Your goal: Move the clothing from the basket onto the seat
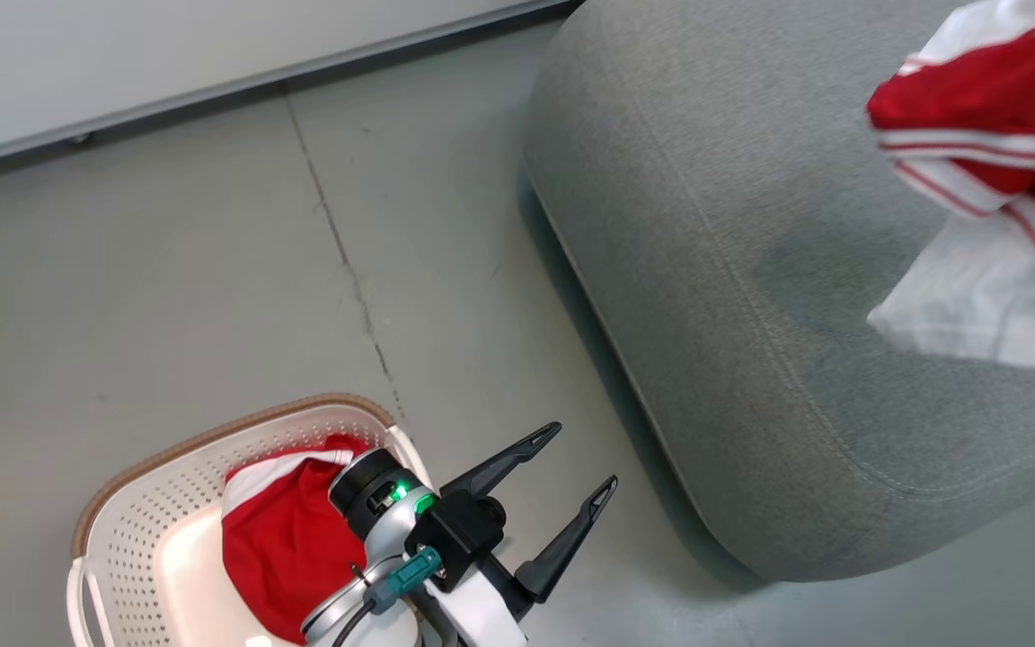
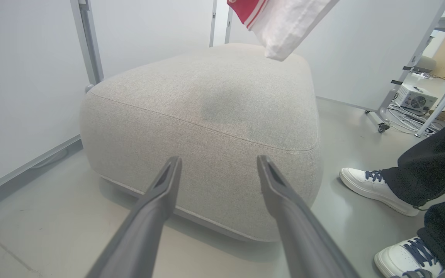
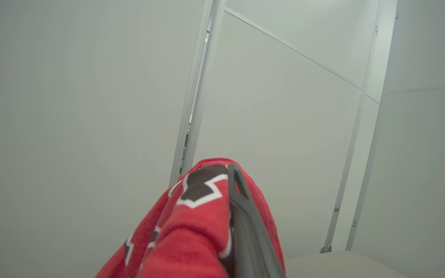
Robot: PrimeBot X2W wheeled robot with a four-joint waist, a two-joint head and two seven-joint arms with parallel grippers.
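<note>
Clothing split between two places.

Carried garment (image 1: 985, 135): hanging from right gripper (image 3: 233, 181), which is clamped tight on a bunch of red cloth. White panel and striped trim dangling free above seat (image 1: 706, 225), not touching it. Lifted high, presumably to clear the cushion edge with the loose ends and land flat on release, not drag. Judged stage: carry about complete, release over seat not yet made.

Second garment (image 1: 275, 539): bunched inside basket (image 1: 140, 530), partly hidden behind left arm. Basket standing on floor (image 1: 212, 270) near seat, probably for short trips between the two.

Left gripper (image 1: 581, 457): empty, fingers spread wide, low over floor between basket and seat, aimed at side of seat. Probably parked out of the way, ready for the next pick.

Counts:
- garments, two: one in the air, one in basket; possibly more beneath, hidden
- baskets, one
- seats, one
- grippers, two
- shoes (image 2: 377, 189), two, white with dark laces, under dark trouser legs of a person standing near seat

Risk: slide off rounded corner if dropped too near the edge. Best released well in over the cushion top.
</note>
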